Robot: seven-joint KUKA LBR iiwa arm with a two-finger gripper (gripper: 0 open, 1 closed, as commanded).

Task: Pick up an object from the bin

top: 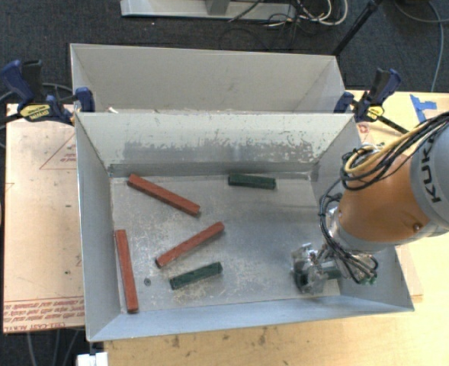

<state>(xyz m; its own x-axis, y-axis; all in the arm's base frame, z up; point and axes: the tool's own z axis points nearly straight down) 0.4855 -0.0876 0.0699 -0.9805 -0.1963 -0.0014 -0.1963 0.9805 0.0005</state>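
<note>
Nearest to my camera is the arm's orange cover (376, 204), which reaches in from the right above the bin's right side, with dark cables (361, 161) looped over its top.

Below it, the gripper (312, 271) sits low in the near right corner of the grey metal bin (209, 139), close to the near wall and over bare, scuffed floor. From this angle I cannot tell how far the gripper is open, nor whether it has hold of anything.

Contents noted, five loose bars, all lying flat on the floor and none touching another:

1. Short dark green bar (196, 275), near the front wall and left of centre. It is the item closest to the gripper, but well apart from it.
2. Red-brown bar (190, 244), just behind item 1, lying on a diagonal with its right end farther back.
3. Long red-brown bar (126, 271), running front to back along the foot of the left wall.
4. Red-brown bar (163, 194), in the back left area, slanting down toward the centre.
5. Second short dark green bar (251, 181), at the foot of the back wall, right of centre, parallel to that wall.

Items 2 to 5 all lie farther from the gripper than item 1.
</note>
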